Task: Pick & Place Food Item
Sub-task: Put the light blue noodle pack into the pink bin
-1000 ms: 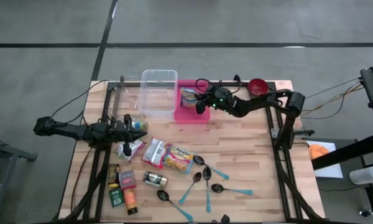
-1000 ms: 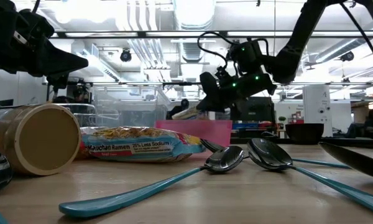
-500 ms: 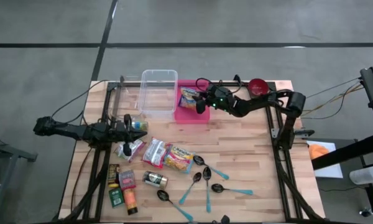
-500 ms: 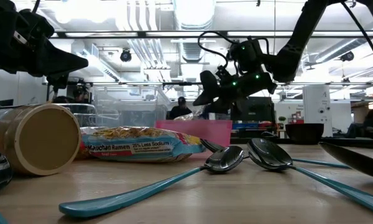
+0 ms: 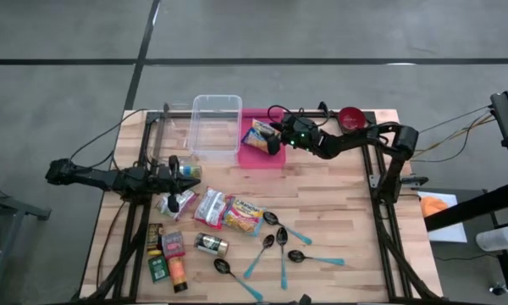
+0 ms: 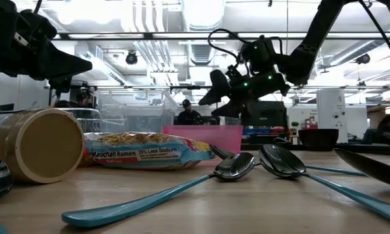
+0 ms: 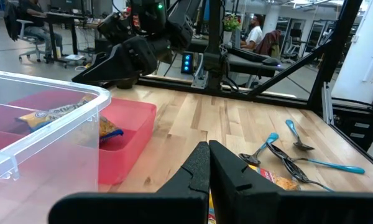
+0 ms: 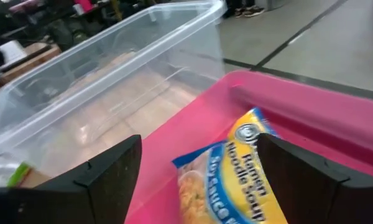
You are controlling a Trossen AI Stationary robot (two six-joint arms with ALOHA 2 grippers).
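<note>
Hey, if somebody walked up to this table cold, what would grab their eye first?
Probably the pink bin at the table's far edge, with a ramen packet lying in it and the right gripper open just above it. Next, the scatter of teal-handled spoons on the near side, beside another ramen packet. The left gripper waits shut near the clear bin.

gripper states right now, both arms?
Left gripper: shut, holding nothing, near the table's left edge.
Right gripper: open, empty, above the ramen packet in the pink bin.
</note>
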